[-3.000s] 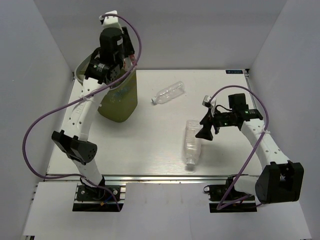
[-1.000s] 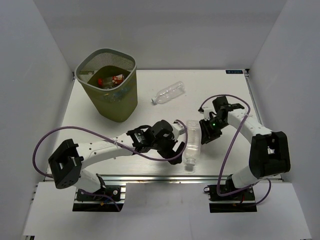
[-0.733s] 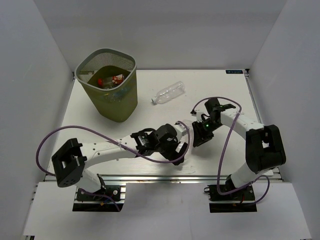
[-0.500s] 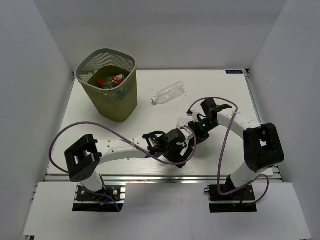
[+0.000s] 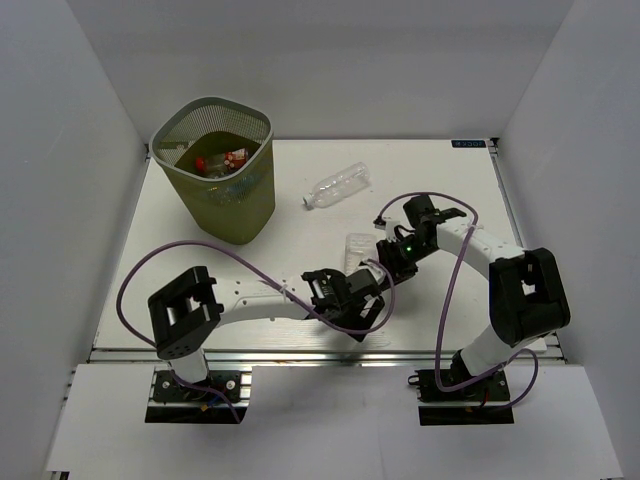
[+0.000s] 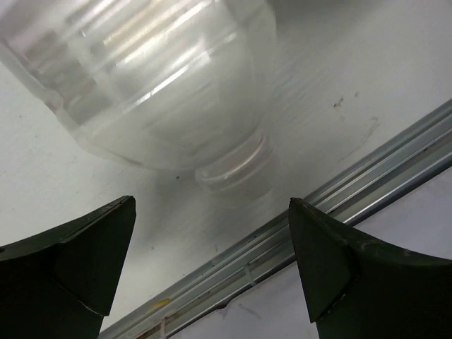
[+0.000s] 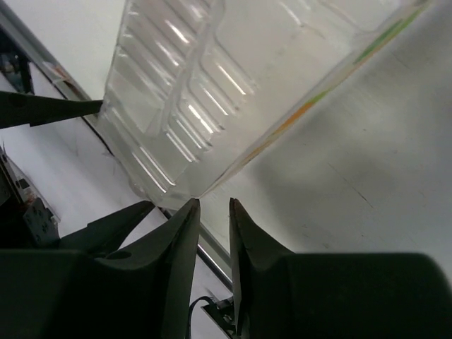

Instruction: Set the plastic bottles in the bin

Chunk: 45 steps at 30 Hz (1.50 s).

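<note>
White walls (image 5: 90,120) box in a pale table (image 5: 300,220).

Vs 3 s ago:
- The L arm (image 5: 260,300) was up over the bin. It now lies low along the near side of the table, so the bin is in plain view.
- The R arm (image 5: 480,245) was already near the middle; its wrist has turned.
- The near bottle (image 5: 358,245) lay flat w/ its cap toward the near edge. It has shifted left, and from above only its squarish clear base shows, the rest hidden under the two wrists.
- The far bottle (image 5: 337,186) hasn't moved; it lies on its side mid-table, well apart from both arms.

The olive mesh bin (image 5: 240,215) stands at the far-left corner. The bottles in the bin (image 5: 225,158) incl. one w/ a red cap.

The L gripper (image 5: 368,300) is spread wide. On its wrist cam the L gripper (image 6: 212,205) has a finger (image 6: 78,261) on either side of the near bottle (image 6: 155,78), touching nothing. The blurred neck points down btwn them, above the alu rail (image 6: 367,162).

The R gripper (image 5: 388,268) is next to it. On its cam the R gripper (image 7: 212,206) has its tips pinched to a thin slit w/ nothing btwn them, right at the lower edge of the near bottle (image 7: 212,78). Can't tell if they touch it. A dark L-gripper finger shows on the bottle's far side.

Purple cables (image 5: 140,280) loop off both arms. The rail (image 5: 300,352) runs along the near table edge.
</note>
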Each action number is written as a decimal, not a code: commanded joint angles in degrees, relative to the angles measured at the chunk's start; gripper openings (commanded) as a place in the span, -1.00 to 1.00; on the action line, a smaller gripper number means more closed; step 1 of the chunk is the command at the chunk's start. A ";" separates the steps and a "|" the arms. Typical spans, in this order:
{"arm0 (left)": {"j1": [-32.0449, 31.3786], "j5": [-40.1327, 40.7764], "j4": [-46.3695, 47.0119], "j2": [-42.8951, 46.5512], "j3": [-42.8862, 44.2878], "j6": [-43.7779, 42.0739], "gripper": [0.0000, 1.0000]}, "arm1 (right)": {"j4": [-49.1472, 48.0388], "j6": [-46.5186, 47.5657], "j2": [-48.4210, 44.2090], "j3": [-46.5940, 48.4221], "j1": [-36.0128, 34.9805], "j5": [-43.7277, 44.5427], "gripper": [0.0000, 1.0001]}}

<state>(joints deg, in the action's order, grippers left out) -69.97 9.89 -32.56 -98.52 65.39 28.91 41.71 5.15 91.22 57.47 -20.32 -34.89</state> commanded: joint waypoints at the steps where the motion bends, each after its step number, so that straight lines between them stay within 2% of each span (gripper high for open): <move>1: -0.25 2.33 -0.22 0.43 3.69 2.64 0.98 | 1.17 1.88 -0.78 0.09 -0.43 -4.91 -0.42; 5: -0.25 2.85 -0.92 1.48 4.83 3.35 0.98 | 3.11 3.64 0.01 0.62 -1.04 -6.67 -0.48; 16: -0.25 6.01 -7.35 4.56 3.52 11.16 0.98 | 4.69 4.61 3.00 1.68 -4.99 -8.26 -0.48; 23: -0.25 7.78 -7.87 6.23 1.59 12.05 0.98 | 2.06 2.76 6.50 4.13 -7.10 -8.00 -0.48; 31: -0.25 8.83 -7.35 4.30 2.20 12.05 0.98 | -1.37 0.21 9.85 8.26 -8.42 -7.56 -0.48; 34: -0.25 10.14 -7.87 4.30 2.20 12.58 0.98 | 0.47 1.53 8.72 8.01 -7.90 -7.99 -0.48; 39: 0.28 13.75 -8.58 4.30 0.45 13.63 0.98 | 3.28 7.77 0.20 3.97 -6.76 -7.73 -0.44; 45: 1.51 15.25 -6.21 6.23 -3.06 9.77 0.95 | 5.04 12.34 -6.58 0.71 -3.07 -8.52 -0.23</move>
<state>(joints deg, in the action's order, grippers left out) -69.12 22.83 -40.12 -95.13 63.94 40.66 44.88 13.69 86.83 59.16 -25.10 -42.02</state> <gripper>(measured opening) 0.976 0.371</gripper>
